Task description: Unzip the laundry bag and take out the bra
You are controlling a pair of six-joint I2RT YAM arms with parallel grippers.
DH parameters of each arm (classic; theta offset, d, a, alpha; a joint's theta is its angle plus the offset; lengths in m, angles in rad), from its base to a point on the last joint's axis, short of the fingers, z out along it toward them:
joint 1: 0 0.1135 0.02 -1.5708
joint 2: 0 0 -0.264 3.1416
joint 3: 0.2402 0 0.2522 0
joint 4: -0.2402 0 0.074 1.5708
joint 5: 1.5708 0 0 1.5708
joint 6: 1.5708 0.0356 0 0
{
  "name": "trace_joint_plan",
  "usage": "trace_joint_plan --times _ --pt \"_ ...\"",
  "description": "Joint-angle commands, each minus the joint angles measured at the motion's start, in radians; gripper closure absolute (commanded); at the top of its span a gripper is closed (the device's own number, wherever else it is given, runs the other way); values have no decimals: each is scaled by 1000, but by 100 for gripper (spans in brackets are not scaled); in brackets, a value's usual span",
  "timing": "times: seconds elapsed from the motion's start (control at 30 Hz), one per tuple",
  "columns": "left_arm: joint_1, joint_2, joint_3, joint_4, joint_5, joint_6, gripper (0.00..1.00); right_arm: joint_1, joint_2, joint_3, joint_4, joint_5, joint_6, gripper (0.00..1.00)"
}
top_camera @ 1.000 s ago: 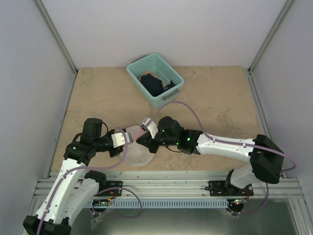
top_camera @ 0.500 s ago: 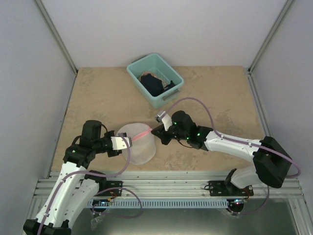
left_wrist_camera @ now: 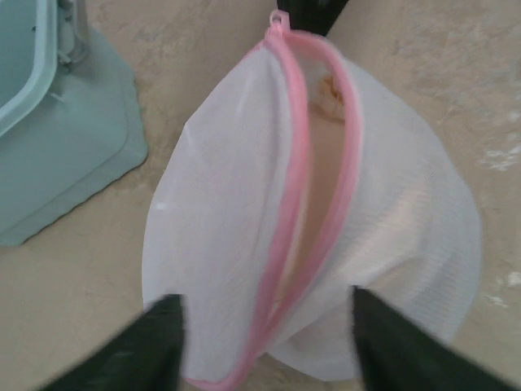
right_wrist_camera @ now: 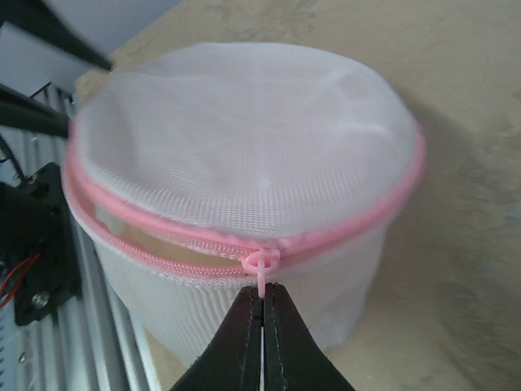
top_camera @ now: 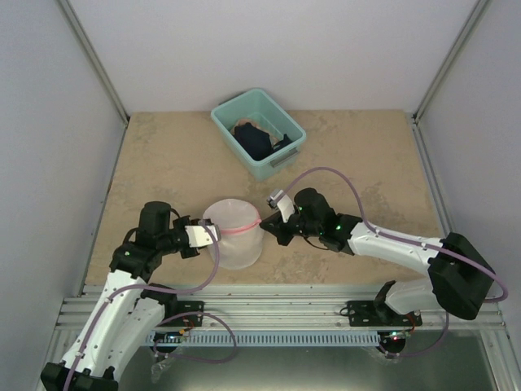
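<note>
The laundry bag (top_camera: 234, 236) stands as a white mesh drum with a pink zipper band (right_wrist_camera: 342, 236) round its rim. The zip is parted along the near side into a slit (left_wrist_camera: 317, 187). Pale peach shows inside the slit, and I cannot make out the bra. My right gripper (top_camera: 267, 218) is at the bag's right side, shut on the pink zipper pull (right_wrist_camera: 260, 273). My left gripper (left_wrist_camera: 269, 346) is at the bag's left end with its blurred black fingers (left_wrist_camera: 159, 342) apart on either side of it.
A teal plastic bin (top_camera: 259, 133) holding dark and peach clothing sits at the back of the tan table (top_camera: 366, 155). The bin's corner (left_wrist_camera: 57, 138) is behind the bag. The metal rail (top_camera: 277, 309) runs along the near edge.
The right gripper has drawn the zipper pull rightward round the rim, and the bag has risen into a drum shape. The left gripper has gone from shut to open.
</note>
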Motion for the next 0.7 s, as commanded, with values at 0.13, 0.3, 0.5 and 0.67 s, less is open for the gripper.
trace_joint_plan --times 0.13,0.3,0.5,0.67 --pt "2 -21 138 -207 292 45 8 111 13 37 62 9 48 99" --pt "-10 -10 122 -105 286 -129 19 182 57 100 78 6 48 100" --pt "-57 10 93 -79 179 -50 24 221 105 153 51 -7 -1 100" --pt "-104 36 75 -68 109 66 27 229 118 172 27 -35 -37 99"
